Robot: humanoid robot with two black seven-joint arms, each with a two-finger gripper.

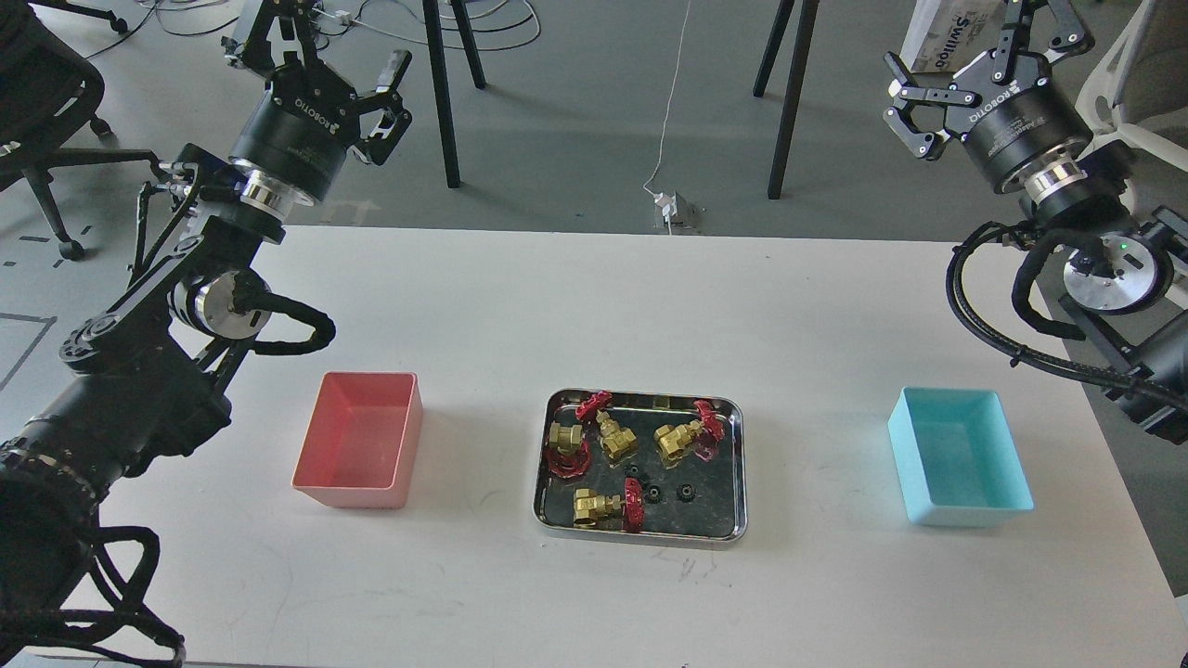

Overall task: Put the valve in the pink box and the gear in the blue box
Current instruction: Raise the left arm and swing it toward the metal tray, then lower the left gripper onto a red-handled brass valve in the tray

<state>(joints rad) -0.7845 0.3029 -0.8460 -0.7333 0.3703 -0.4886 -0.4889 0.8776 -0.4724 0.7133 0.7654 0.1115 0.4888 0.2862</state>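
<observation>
Fingers of both arms, left (320, 56) and right (956, 79), spread wide and empty above the table (594, 306), far from the steel tray (738, 464)

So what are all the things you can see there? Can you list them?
valves: four, brass-gold with red handwheels, in the steel tray
gears: three visible, tiny and black, in the tray's near part
steel tray: one, shiny silver, middle of the table
pink box: one, salmon pink, left of the tray, empty
blue box: one, light cyan, right of the tray, empty
table: one, white
office chair: one, black, far left on the floor
stand legs: black, on the grey floor behind the table
left hand: black, open, raised over the table's far left corner
right hand: black, open, raised at far right
</observation>
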